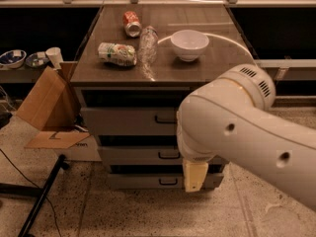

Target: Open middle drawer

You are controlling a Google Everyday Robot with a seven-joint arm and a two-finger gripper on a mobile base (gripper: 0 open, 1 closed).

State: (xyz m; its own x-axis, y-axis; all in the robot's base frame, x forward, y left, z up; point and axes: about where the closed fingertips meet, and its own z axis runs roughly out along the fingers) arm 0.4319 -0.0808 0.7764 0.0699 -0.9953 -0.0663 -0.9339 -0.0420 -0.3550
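The grey cabinet has three drawers. The middle drawer (133, 155) is a wide, low front with a small dark bar handle (169, 155); it sits flush with the other fronts. The top drawer (123, 120) is above it and the lowest drawer (138, 181) below. My white arm (237, 127) reaches in from the right and hides the right part of all three fronts. My cream-coloured gripper (195, 177) hangs below the arm, in front of the lowest drawer, just right of and below the middle handle.
On the cabinet top lie a white bowl (189, 43), a red can (131, 23), a clear bottle (147, 46) and a green-and-white can (117, 53). An open cardboard box (47, 107) stands at the left. A black stand leg (42, 196) crosses the floor.
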